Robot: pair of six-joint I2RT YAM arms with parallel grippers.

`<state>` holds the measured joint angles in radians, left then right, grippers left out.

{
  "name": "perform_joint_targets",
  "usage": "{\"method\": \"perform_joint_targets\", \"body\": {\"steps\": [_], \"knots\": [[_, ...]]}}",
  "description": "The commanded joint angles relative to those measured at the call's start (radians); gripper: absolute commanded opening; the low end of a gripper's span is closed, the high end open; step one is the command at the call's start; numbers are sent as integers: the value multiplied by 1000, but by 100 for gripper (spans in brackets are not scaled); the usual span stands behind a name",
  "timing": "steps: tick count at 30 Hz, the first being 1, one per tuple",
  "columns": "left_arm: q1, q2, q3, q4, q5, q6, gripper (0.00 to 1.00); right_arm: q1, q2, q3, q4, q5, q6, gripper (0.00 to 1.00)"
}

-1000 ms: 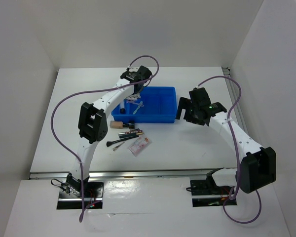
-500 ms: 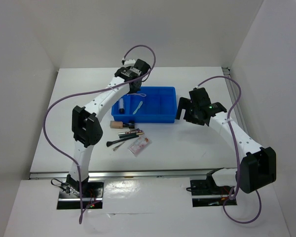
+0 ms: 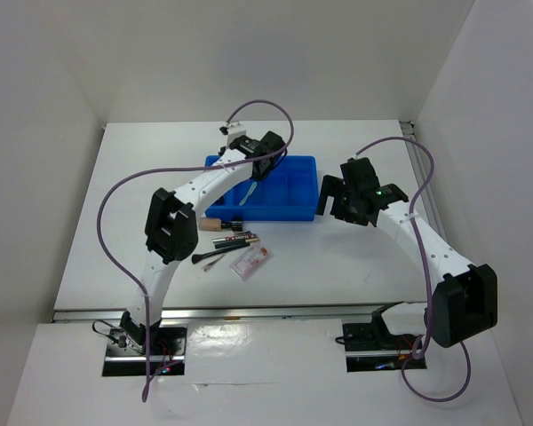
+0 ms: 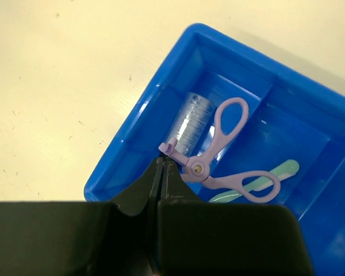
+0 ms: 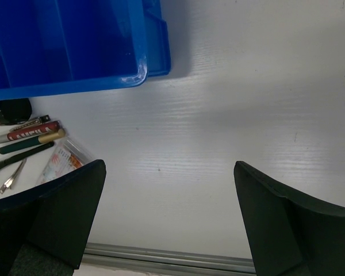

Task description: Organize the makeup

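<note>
My left gripper point(image 4: 162, 163) is shut, pinching the tip of a pale lilac scissor-shaped plastic piece point(image 4: 218, 150) and holding it over the left part of the blue divided tray point(image 4: 122, 154). A clear vial point(image 4: 190, 122) and a pale green stick point(image 4: 259, 179) lie in the tray below. In the top view the left gripper point(image 3: 265, 167) is over the tray point(image 3: 295, 212). On the table in front lie a tan stub point(image 3: 209, 224), dark pencils point(image 3: 236, 238), a black-tipped brush point(image 3: 211, 256) and a pinkish packet point(image 3: 250, 262). My right gripper point(image 3: 333, 201) is open and empty beside the tray's right end.
The right wrist view shows the tray's corner point(image 5: 139, 72), the pencils point(image 5: 29, 135), the packet point(image 5: 58, 162) and the table's metal front edge point(image 5: 161, 257). White walls enclose the table at the back and both sides.
My left gripper rose from the tray's left end, taking the lilac piece out of it, and stayed over the tray's left part. The right arm has not moved.
</note>
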<state>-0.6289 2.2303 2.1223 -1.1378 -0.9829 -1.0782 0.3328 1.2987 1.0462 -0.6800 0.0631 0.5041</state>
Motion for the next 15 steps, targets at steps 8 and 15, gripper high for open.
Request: {"method": "perform_joint_targets", "body": {"steps": [8,15], "knots": [[-63,111,208,-168,-79,-155,0,-6,-19,0,-41,-9,-16,100],[-72,146,170,-220,-69,-255,0,-6,-29,0,-62,-19,-25,100]]}}
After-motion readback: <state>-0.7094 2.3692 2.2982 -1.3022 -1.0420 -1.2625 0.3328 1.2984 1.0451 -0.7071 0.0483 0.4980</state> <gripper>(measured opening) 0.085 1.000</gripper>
